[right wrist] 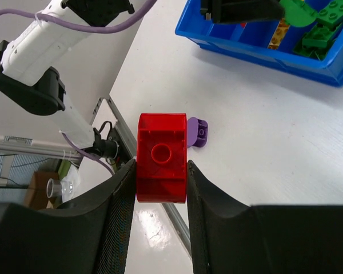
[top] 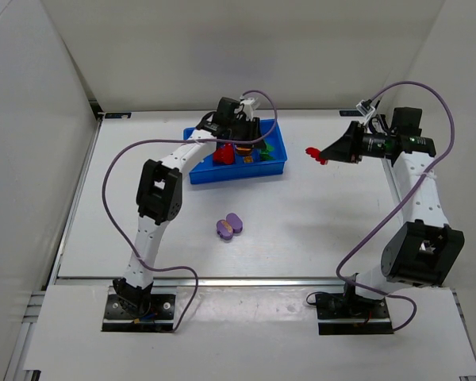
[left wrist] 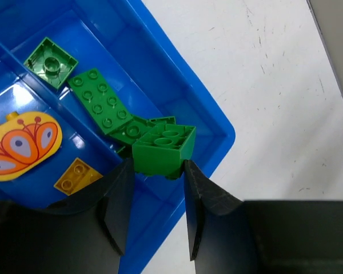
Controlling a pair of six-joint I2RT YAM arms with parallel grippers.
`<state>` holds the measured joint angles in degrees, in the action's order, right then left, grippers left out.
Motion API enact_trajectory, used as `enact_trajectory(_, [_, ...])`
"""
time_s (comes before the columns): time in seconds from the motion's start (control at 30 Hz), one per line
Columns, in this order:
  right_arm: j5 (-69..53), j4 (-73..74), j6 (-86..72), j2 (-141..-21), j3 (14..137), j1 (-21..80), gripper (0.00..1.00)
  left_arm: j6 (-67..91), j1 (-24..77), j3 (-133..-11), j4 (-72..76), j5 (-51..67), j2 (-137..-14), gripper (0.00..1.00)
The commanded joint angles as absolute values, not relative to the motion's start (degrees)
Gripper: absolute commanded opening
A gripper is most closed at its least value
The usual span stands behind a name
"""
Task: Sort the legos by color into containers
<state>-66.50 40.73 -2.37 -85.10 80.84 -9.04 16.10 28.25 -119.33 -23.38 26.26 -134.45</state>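
On your desk [top: 341, 214] sits the blue tray [top: 246, 171]. L end effector [left wrist: 158, 165], over tray's green end compartment, is clamped on a green brick [left wrist: 163, 145]. R end effector [right wrist: 161, 168], well apart from tray, grips a red brick [right wrist: 162, 154]. Two purple legos [top: 229, 227] lie touching on desk.

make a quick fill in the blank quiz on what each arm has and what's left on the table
1. The left pincer grips a green brick above the blue ____.
2. The right pincer grips a brick whose colour is ____.
3. The loose bricks lying on the table are ____.
Missing words: tray; red; purple.
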Motion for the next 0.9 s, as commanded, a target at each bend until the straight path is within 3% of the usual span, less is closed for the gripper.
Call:
enact_trajectory(0.0, [-66.53, 42.71, -0.62, -83.32, 79.9, -9.32, 0.0, 14.77, 29.09, -124.62, -24.69, 26.45, -135.08, 0.25])
enact_trajectory(0.07, [-66.45, 42.8, -0.7, -83.41, 79.81, -9.4, 0.0, 14.68, 29.35, -125.59, -25.05, 26.11, -135.96, 0.49])
enact_trajectory(0.13, [-66.27, 42.8, -0.7, -83.85, 80.07, -9.4, 0.0, 14.77, 29.71, -125.95, -25.14, 25.4, -136.49, 0.66])
enact_trajectory(0.23, [-66.36, 43.15, 2.11, -85.16, 80.86, -9.32, 0.0, 14.77, 29.71, -126.12, -25.05, 24.35, -136.06, 0.83])
enact_trajectory(0.47, [-61.97, 46.14, 9.66, -90.25, 85.51, -6.07, 0.0, 17.22, 26.11, -125.25, -22.24, 24.53, -126.58, 0.87])
enact_trajectory(0.63, [-55.74, 43.08, 8.81, -96.14, 91.66, 3.32, 0.0, 14.59, 21.02, -123.58, -25.74, 19.95, -112.37, 0.92])
enact_trajectory(0.7, [-53.89, 39.66, 6.6, -100.27, 95.35, 7.09, 0.0, 13.02, 17.41, -120.16, -28.21, 20.3, -108.3, 0.97])
enact_trajectory(0.87, [-44.66, 38.05, 3.25, -112.05, 110.28, 15.54, 0.0, 9.67, 9.58, -103.98, -32.33, 24.95, -94.24, 0.99])
